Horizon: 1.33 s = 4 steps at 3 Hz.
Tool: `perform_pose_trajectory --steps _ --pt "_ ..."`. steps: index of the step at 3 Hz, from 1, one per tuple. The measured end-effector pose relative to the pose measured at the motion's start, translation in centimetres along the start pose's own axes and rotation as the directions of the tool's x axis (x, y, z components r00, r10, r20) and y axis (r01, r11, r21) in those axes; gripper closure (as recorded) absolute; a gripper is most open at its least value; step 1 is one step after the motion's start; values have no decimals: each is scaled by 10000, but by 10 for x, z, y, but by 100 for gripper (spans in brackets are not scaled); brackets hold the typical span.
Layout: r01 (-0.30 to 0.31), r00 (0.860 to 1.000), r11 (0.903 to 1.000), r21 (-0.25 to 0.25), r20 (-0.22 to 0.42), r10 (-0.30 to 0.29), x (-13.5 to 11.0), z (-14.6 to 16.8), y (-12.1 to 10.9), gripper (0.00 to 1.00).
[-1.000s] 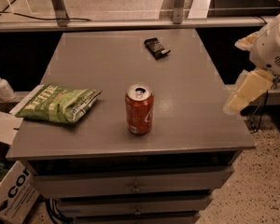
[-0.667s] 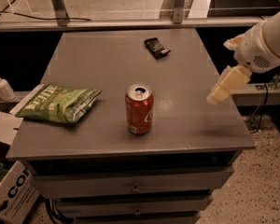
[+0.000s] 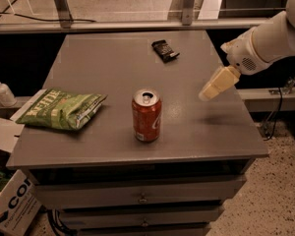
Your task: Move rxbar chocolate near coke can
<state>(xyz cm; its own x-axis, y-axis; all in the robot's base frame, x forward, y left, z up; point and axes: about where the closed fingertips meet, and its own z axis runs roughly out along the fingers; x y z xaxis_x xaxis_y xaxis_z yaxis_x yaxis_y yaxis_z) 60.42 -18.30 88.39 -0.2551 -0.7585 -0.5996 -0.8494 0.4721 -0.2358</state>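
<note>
The cream-coloured gripper (image 3: 210, 89) on the white rounded robot arm (image 3: 265, 41) has moved left, from past the right edge of the grey cabinet top (image 3: 103, 68) to over its right part, above the surface. The arm reaches further in from the right. Gap to the red aluminium coke can (image 3: 147, 116) has narrowed; still well apart.

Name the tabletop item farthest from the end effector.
The green chip bag at the left edge; the end effector hovers over the right side, with the coke can and rxbar chocolate both nearer.
</note>
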Motion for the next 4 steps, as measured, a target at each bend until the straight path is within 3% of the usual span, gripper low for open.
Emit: perform_pose_trajectory --steps 1,2,4 --pt "-164 9997 9998 69 205 163 -11 32 -5 0" --pt "-850 9941 9963 126 691 840 -25 64 -28 0" --pt "-2384 9587 9712 20 1604 2350 -48 115 -71 0"
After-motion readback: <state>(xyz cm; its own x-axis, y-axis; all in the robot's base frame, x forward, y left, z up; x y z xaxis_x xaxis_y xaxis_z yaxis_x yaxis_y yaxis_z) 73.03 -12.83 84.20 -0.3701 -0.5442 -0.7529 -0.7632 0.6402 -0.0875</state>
